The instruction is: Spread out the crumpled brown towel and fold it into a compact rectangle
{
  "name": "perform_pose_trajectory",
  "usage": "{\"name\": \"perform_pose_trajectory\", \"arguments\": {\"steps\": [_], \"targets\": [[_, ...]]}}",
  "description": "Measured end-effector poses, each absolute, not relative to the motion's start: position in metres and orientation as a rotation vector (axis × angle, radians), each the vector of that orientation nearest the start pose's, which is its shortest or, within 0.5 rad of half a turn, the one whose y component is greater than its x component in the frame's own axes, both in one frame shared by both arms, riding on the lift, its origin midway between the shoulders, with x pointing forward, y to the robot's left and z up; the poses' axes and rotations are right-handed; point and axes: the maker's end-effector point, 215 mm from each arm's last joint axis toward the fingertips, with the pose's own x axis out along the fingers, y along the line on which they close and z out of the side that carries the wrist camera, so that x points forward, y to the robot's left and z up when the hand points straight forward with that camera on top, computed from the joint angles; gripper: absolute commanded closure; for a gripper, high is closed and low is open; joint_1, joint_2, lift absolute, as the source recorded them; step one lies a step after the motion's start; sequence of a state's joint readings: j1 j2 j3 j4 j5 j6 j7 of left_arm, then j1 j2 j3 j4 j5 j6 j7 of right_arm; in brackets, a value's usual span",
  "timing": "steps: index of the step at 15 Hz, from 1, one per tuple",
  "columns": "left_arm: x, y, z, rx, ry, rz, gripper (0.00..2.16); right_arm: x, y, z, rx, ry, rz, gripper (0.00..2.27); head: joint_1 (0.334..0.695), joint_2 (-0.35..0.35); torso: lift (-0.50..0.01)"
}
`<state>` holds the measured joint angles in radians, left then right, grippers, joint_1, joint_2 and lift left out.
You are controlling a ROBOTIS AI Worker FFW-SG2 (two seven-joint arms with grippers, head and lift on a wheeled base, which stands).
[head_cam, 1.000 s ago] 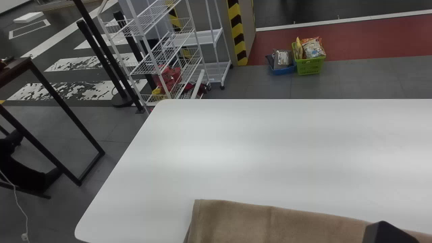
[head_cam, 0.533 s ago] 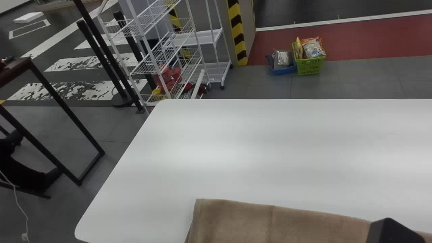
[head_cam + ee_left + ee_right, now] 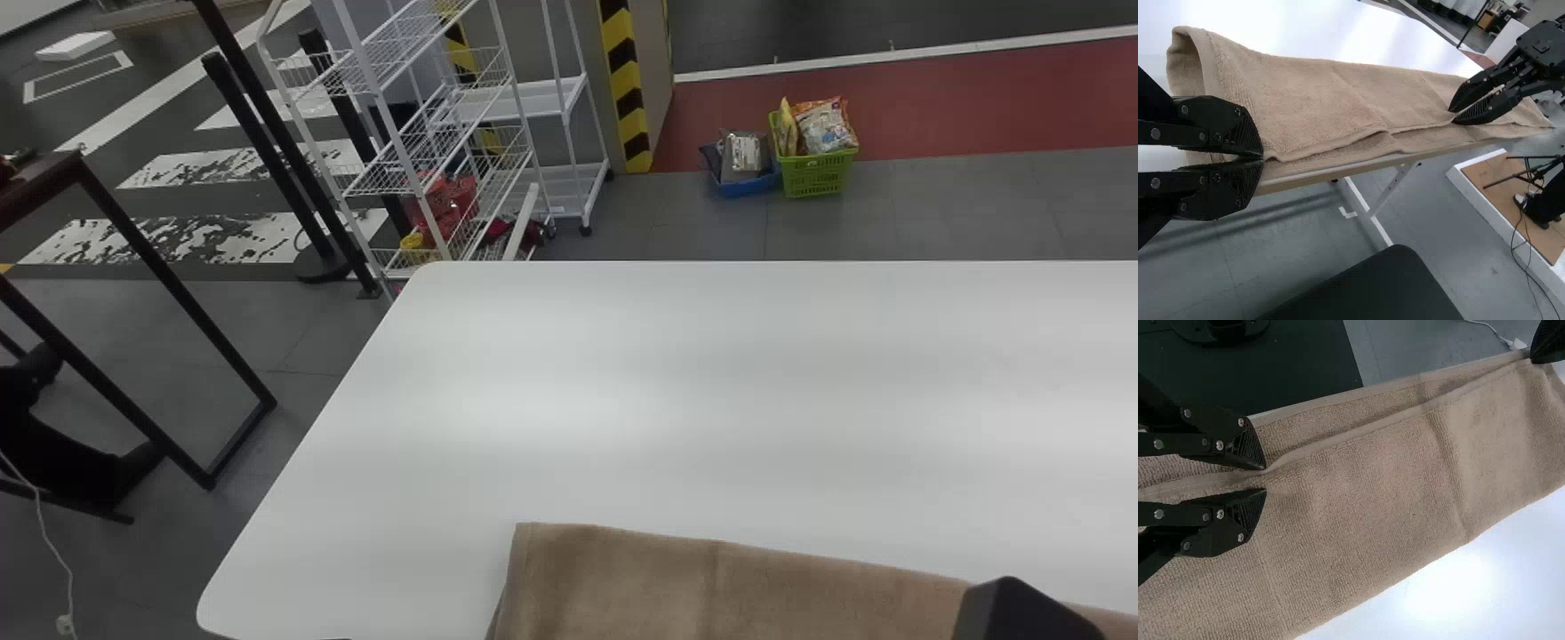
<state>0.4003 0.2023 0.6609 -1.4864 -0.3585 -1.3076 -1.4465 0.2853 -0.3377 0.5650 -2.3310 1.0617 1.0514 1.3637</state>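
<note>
Towel (image 3: 693, 582): we're likely squaring its lengthwise fold.
Left gripper (image 3: 1263, 158): clenched on the towel's left end.
Right gripper (image 3: 1265, 479): parted around its hem (image 3: 1311, 449).
Next: we should align, then halve.

Right gripper (image 3: 1013, 613): only partly seen from the head, a dark, blunt-cornered piece at the bottom edge, well to the right. In its own wrist view (image 3: 1265, 480), two flat black fingers seen set slightly apart at the tips, a narrow gap left between; ribbed inner faces and screw heads noted on the linkages. Left gripper (image 3: 1263, 159): fingers brought together, tips met; ribbed faces turned inward. Both grippers held well apart from each other, the left glimpsed farther off from the right wrist
</note>
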Motion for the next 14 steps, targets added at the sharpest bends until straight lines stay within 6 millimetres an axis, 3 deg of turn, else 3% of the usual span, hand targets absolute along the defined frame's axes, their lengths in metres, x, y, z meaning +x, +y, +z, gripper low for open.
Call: {"name": "perform_pose_trajectory", "arguments": {"steps": [14], "targets": [[0.2414, 0.3044, -0.4577, 1.200, 0.029, -1.236, 1.02, 0.2839, -0.0891, -0.4435, -0.656, 0.926, 1.037, 0.92, 0.695, 0.350, -0.127]]}}
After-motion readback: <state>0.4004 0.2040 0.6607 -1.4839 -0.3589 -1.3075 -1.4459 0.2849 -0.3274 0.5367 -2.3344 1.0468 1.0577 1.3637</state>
